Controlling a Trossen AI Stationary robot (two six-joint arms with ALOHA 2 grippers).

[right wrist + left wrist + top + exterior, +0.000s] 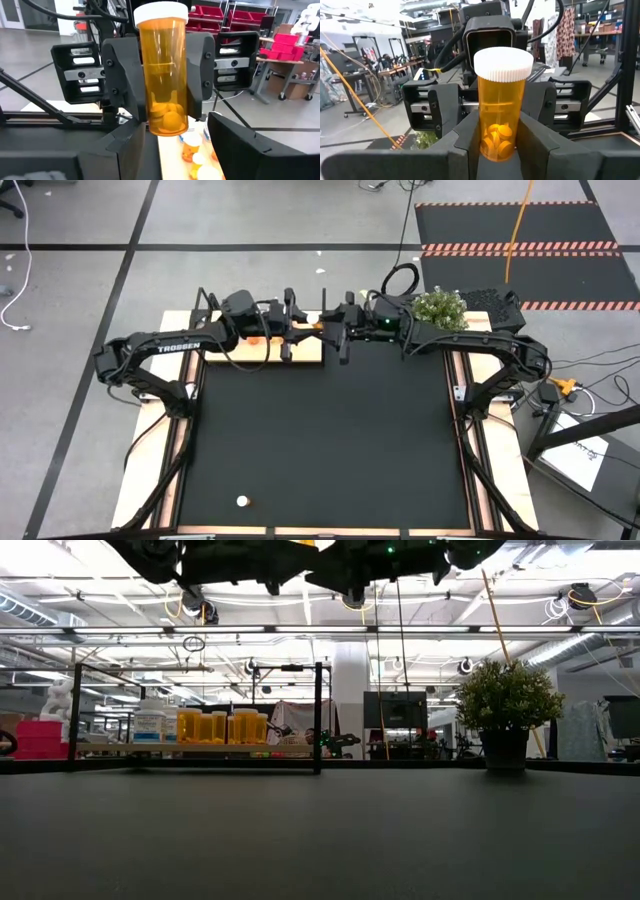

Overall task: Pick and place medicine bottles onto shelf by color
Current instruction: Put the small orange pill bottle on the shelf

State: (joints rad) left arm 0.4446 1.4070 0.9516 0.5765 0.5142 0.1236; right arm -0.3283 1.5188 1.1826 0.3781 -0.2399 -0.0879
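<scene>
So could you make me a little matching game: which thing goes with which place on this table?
Things:
1. lifted orange bottle
2. potted plant
3. small white object
4. row of orange bottles

Places:
a. alone near the front edge of the black mat
b. standing on the wooden shelf
c. gripped in the left end effector
d. far right corner of the table

Pairs: 1-c, 2-d, 3-a, 4-b
</scene>
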